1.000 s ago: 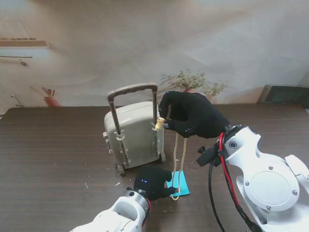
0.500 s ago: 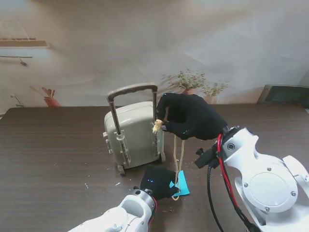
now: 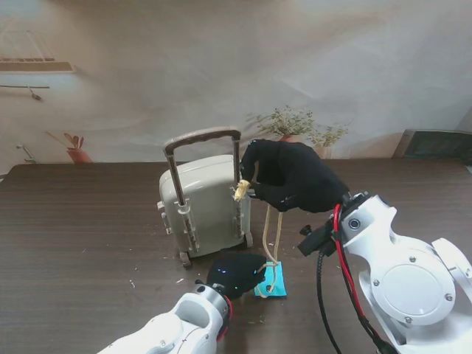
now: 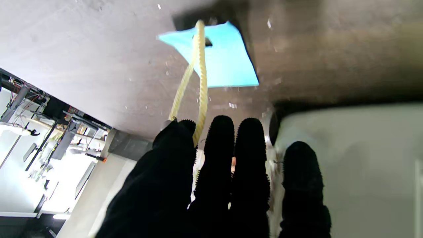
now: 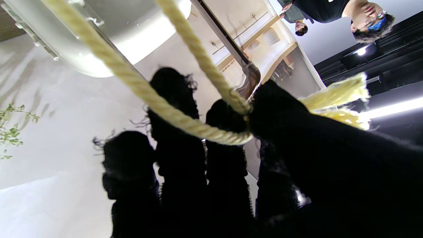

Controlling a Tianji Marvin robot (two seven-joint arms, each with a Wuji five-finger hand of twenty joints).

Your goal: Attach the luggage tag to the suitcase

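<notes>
The small grey suitcase stands upright with its telescopic handle raised. My right hand is beside the handle's right post, shut on the frayed end of the yellow rope; the rope loops across its fingers. From there the rope hangs down to the cyan luggage tag, which lies on the table. My left hand is low beside the tag, fingers stretched out. The rope runs from the tag up between two of them, with a gap showing.
The dark wooden table carries small light crumbs near the suitcase wheels. A potted plant stands behind the table, by the wall. My right forearm fills the near right corner.
My left hand has stayed about where it was, closing a little, and the tag has shifted and turned slightly. My right hand keeps holding the rope end by the handle post.
</notes>
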